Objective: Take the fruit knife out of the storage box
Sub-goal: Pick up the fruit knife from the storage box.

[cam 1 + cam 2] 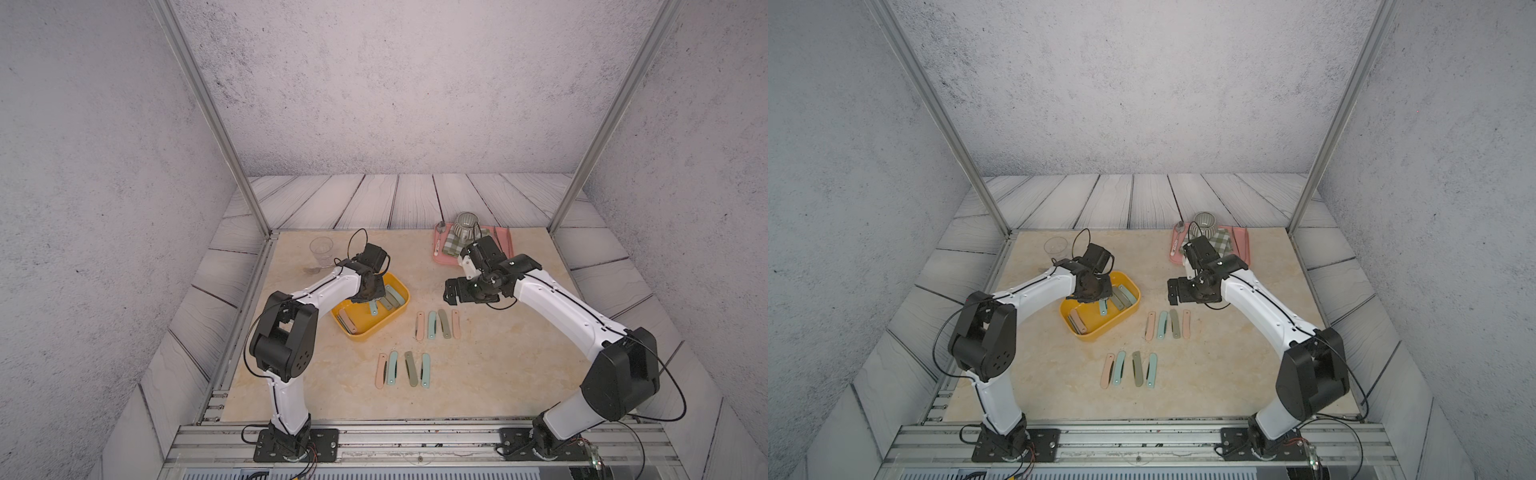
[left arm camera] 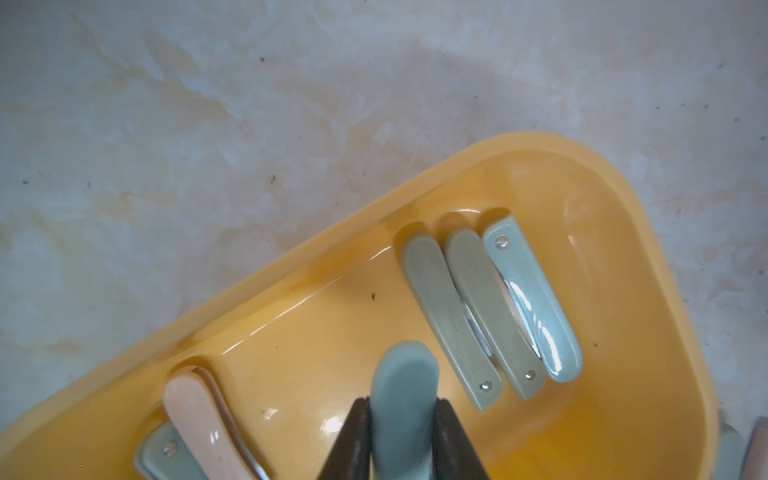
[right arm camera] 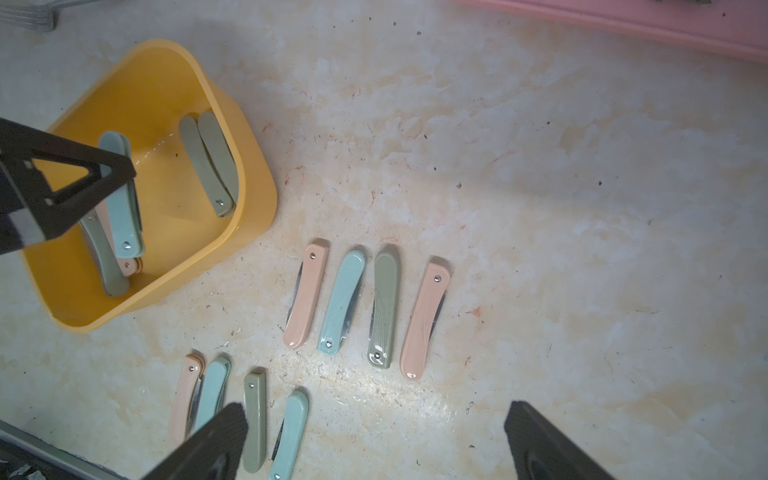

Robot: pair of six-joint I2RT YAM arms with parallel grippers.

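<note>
We see a pale marbled table (image 1: 498,386) with two arms reaching over it. The left arm (image 1: 328,286) bends down into the yellow storage box (image 1: 360,333), which sits left of the table's middle. The right arm (image 1: 552,299) hangs above bare table to the right of the box. At the far edge a pink tray (image 1: 440,258) carries a ribbed cup (image 1: 465,226) and a checked cloth (image 1: 453,246).

Eight folded knives lie outside the box in a far row (image 1: 432,325) and a near row (image 1: 392,368), four in each. Inside the box, two green knives (image 2: 490,307) and a blue one lie side by side at one end, and a pink knife (image 2: 199,419) lies with others at the other.

The left gripper (image 2: 402,401) is clenched on the sides of the blue fruit knife (image 2: 403,370), which is within the box's walls. The right gripper (image 3: 376,409) is spread wide, with nothing between its jaws.
</note>
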